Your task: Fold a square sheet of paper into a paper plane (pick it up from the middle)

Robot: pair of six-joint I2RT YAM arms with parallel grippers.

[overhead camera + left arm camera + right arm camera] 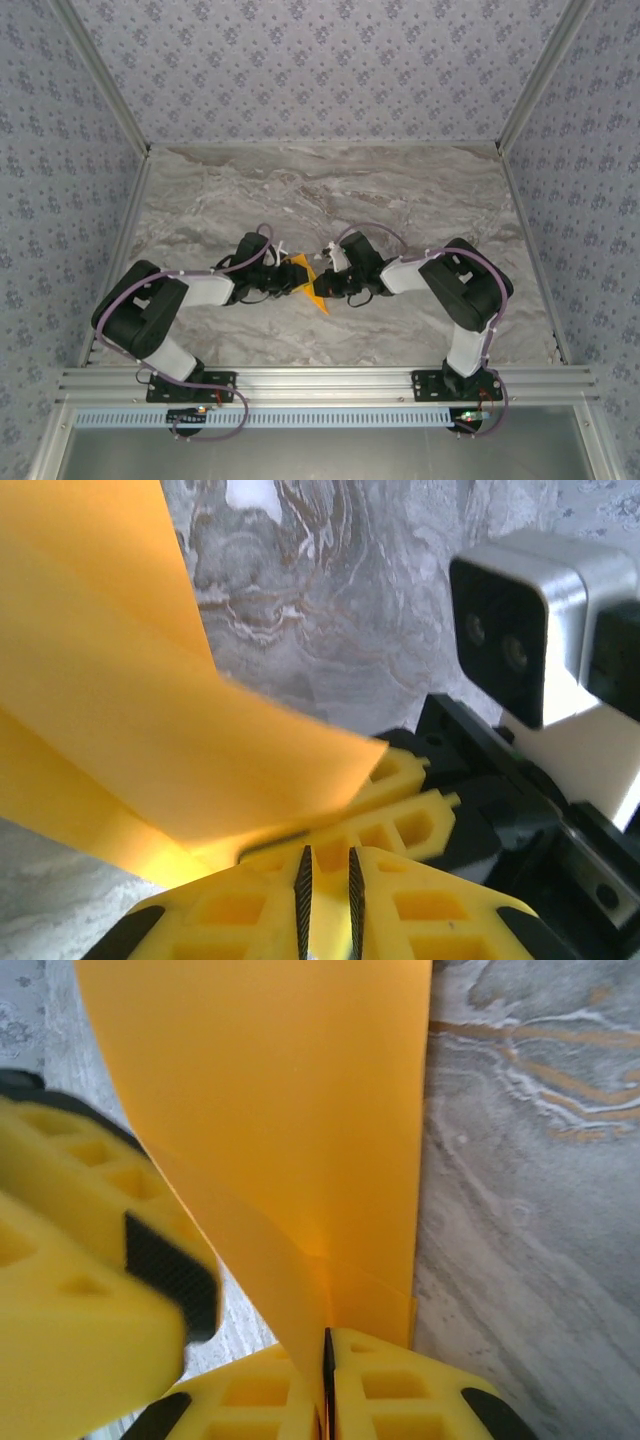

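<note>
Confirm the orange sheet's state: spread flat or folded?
Folded. The orange sheet doubles over itself, two layers meeting at a crease pinched in the right claw; the left wrist view shows a flap bent over.

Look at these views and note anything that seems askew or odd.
The orange paper pinched in the right pincer bows open in loose, curved layers instead of a flat crease; nothing else stands out.

This is a robotics lab test cell, not a home: a left arm (150,315) and a right arm (465,285) are bolted to an aluminium rail (330,380) at the near edge of a marble-patterned counter (330,190). Flower-print walls (330,60) (flat panels set between metal posts (104,72)) box the counter in on three sides. A slotted cable duct (330,417) runs below the rail.
</note>
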